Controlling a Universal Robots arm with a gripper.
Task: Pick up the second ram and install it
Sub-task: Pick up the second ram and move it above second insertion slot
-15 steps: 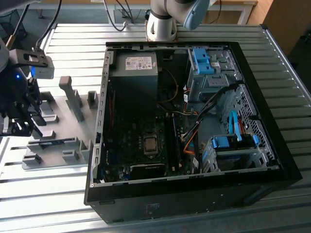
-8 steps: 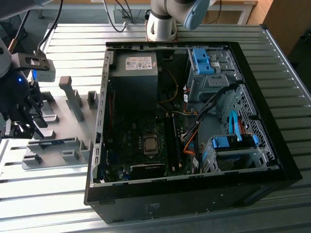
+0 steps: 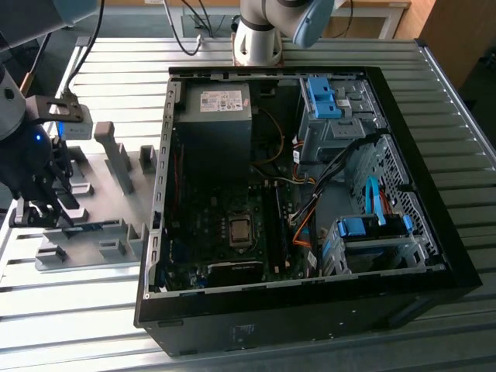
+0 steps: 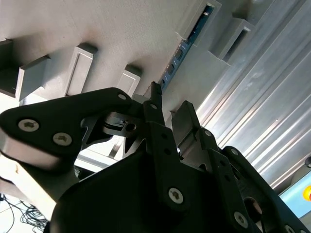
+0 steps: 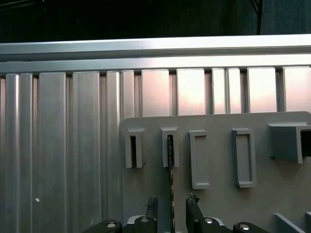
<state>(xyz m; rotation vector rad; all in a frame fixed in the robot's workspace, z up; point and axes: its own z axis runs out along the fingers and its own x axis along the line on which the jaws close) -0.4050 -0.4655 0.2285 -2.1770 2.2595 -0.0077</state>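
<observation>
End effector: the gripper (image 5: 172,205) is released. Its fingers (image 5: 193,208) stand on either side of the second ram (image 5: 170,179) with a gap on each side in the first wrist view, and nothing is grasped.
Ram location: the stick stands on edge in the grey holder plate (image 5: 218,165), with its far end seated in a slotted block (image 5: 169,145). The plate lies on the ribbed table (image 3: 77,325), towards the exterior view's left of the open computer case (image 3: 310,310).
Centring: the stick sits roughly midway between the fingers. Which finger is nearer cannot be told exactly.
Risk, side load: if one finger meets the board first, closing likely pushes the stick sideways against the slot walls — the board may flex or jam in the block.
Risk, chip contact: the fingers close on the flat faces, where the dark chips sit. Too much force there could damage a component.
Risk, tilt on lift: the second wrist view suggests the grasp point is towards one end of the stick, though this is not certain. An off-centre hold probably lets the free end droop, bind in the slotted block and drag the plate.
Risk, collision: neighbouring blocks stand close beside the stick — a finger travelling too low may strike one.
Risk, slip: a shallow grip on the top edge may let the stick rotate between the fingers, spoiling alignment for installation.
</observation>
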